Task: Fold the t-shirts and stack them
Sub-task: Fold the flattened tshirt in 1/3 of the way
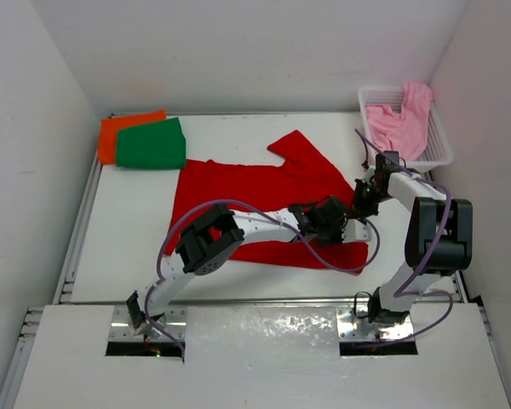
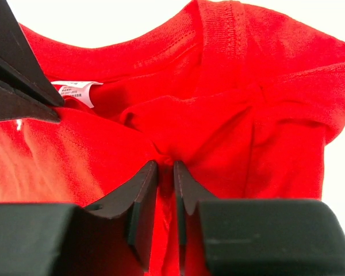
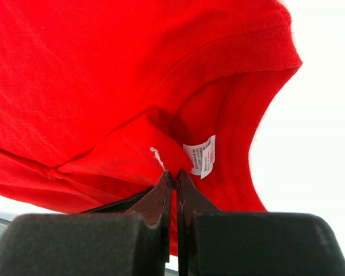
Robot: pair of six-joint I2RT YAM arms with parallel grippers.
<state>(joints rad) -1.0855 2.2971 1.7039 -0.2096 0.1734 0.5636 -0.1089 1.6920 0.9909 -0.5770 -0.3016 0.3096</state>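
top external: red t-shirt [image 1: 238,183] lies l-r, collar right; left gripper [image 2: 165,167] & right gripper [image 3: 173,175] pinch it

Spread t-shirt [image 1: 238,183] lies centre; top t-shirt [image 1: 152,143] overlaps bottom t-shirt [image 1: 111,136] far left; basket [image 1: 440,141] holds draped t-shirt [image 1: 396,123] far right.

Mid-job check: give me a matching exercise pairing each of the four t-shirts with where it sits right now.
Things:
1. orange t-shirt
2. green t-shirt
3. red t-shirt
4. pink t-shirt

Places:
A. draped in the white basket
B. spread mid-table, pinched by the left gripper and the right gripper
C. folded at the far left, under another shirt
D. folded, lying on top of another shirt

Pairs: 1-C; 2-D; 3-B; 4-A
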